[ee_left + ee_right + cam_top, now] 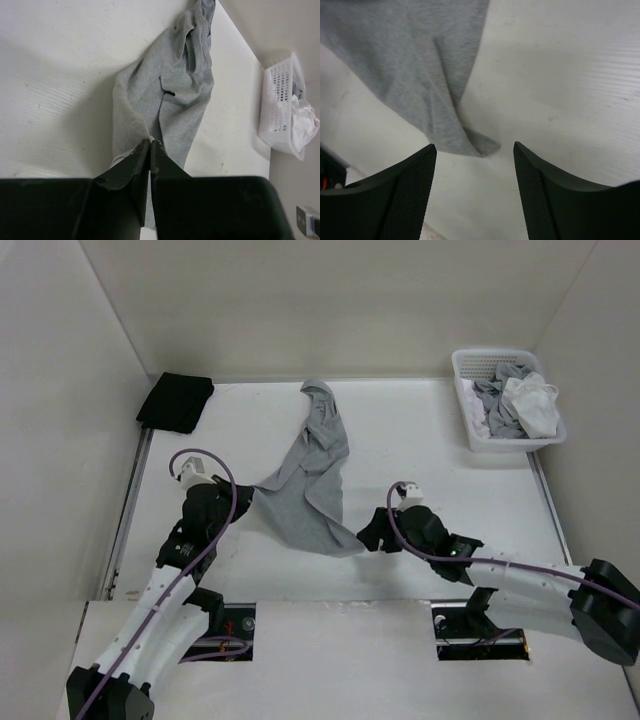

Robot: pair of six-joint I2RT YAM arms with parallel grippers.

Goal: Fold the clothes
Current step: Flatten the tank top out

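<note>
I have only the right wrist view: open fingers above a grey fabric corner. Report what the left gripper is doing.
Observer: The left gripper is shut on the left edge of the plain grey fabric shirt.
Operator: Describe how the shirt lies.
Observer: It is bunched into a crumpled strip running toward the far wall, not spread flat.
Operator: List what else is around.
Observer: A black cloth sits at the far left corner. A white plastic basket holding garments sits at the far right.
</note>
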